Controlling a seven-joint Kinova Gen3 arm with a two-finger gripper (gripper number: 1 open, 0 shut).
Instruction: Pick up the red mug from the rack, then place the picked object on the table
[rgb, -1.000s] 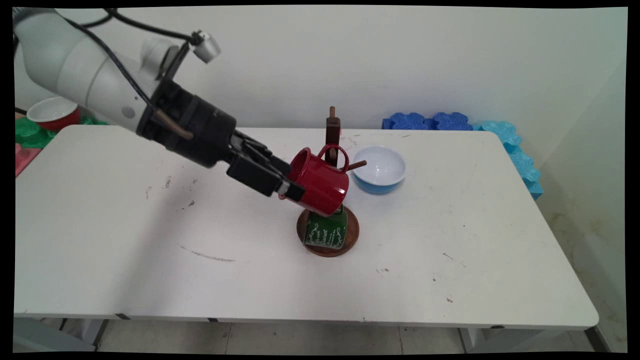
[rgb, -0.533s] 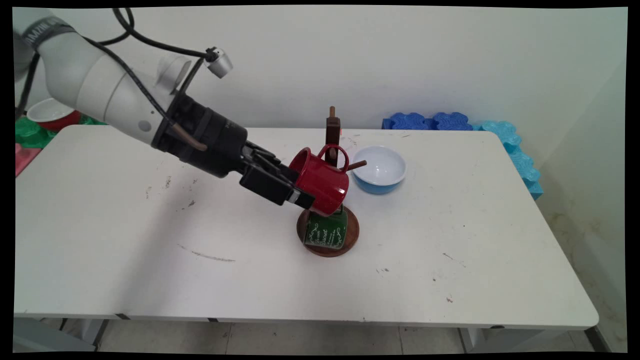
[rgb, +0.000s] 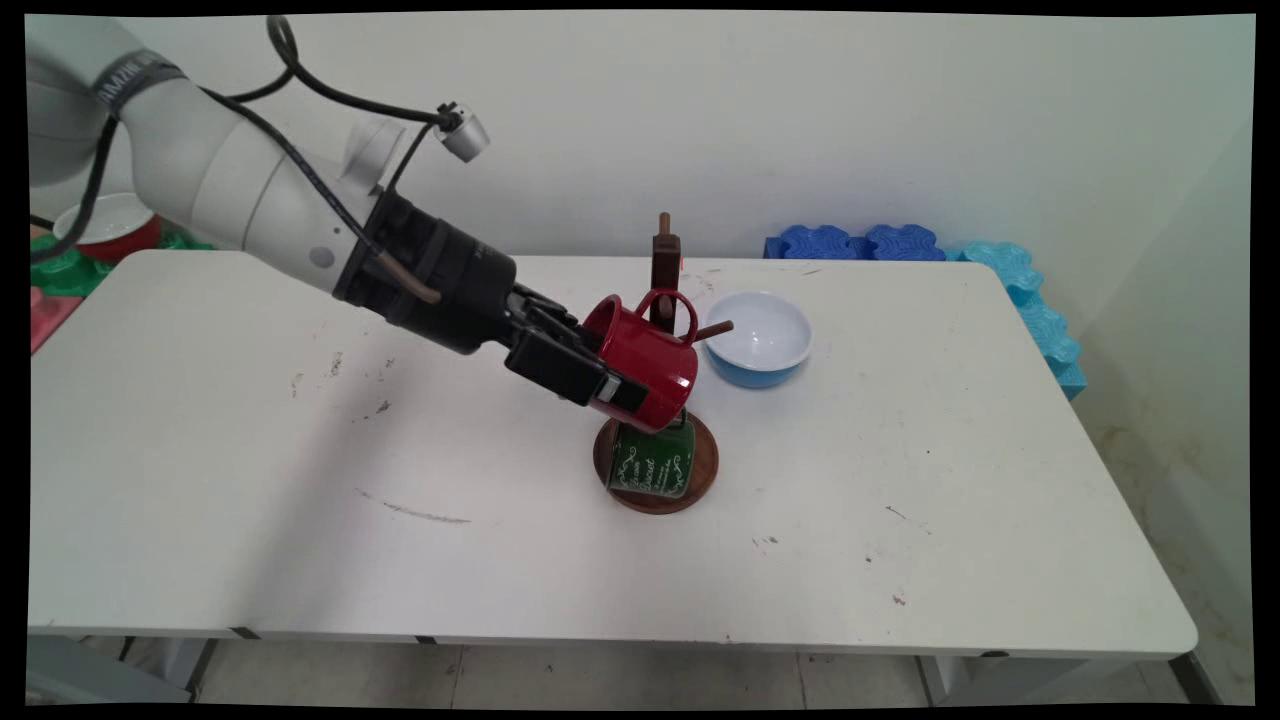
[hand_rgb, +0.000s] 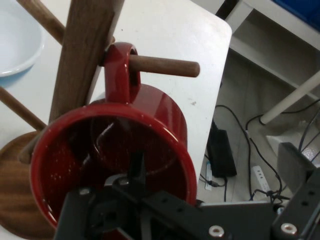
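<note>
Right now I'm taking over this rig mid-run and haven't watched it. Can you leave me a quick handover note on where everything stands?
Gripper: jaws open, straddling the red mug's wall at the rim, one jaw inside, the other outside and clear of it.
Red mug: tilted, its handle hooked over a peg of the wooden mug tree.
Green mug: low on the same tree, over its round base.
Blue bowl: on the table, right of the tree.
Both mugs are on the tree; nothing is gripped.

White counter (rgb: 300, 520) w/ scuffs carries wooden mug stand (rgb: 655, 478) near centre; blue bowl (rgb: 757, 340) sits just right of & behind the stand.
</note>
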